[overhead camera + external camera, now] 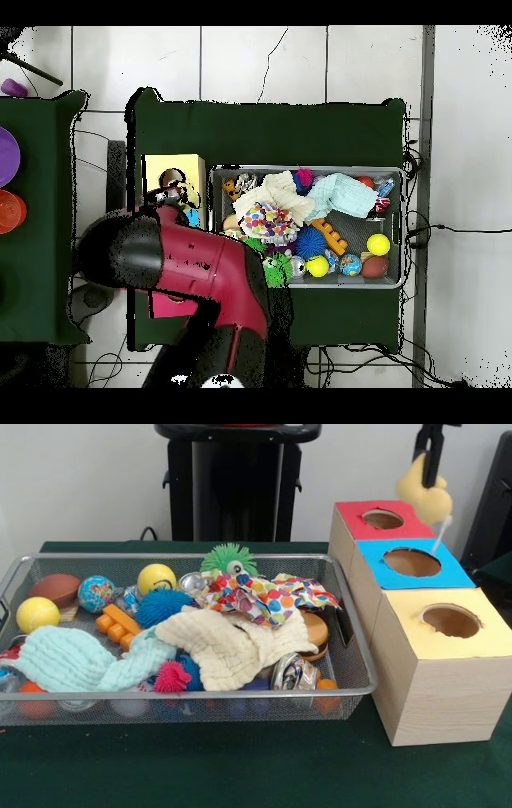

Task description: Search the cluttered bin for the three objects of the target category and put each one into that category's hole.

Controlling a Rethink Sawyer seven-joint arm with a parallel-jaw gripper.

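High at the right of the front view, my gripper is shut on a yellow soft toy. A white tag dangles below the toy. It hangs above the row of three wooden boxes, over the edge between the yellow-topped box and the blue-topped box; the yellow-topped box stands nearest the camera. Each box has a round hole in its top. The wire mesh bin of clutter sits to the left. In the overhead view the red arm covers most of the boxes, leaving the yellow top and parts of the blue and red tops showing.
The bin holds two yellow balls, a green spiky ball, a blue spiky ball, orange blocks, a brown football, and cream, mint and spotted cloths. Green cloth covers the table.
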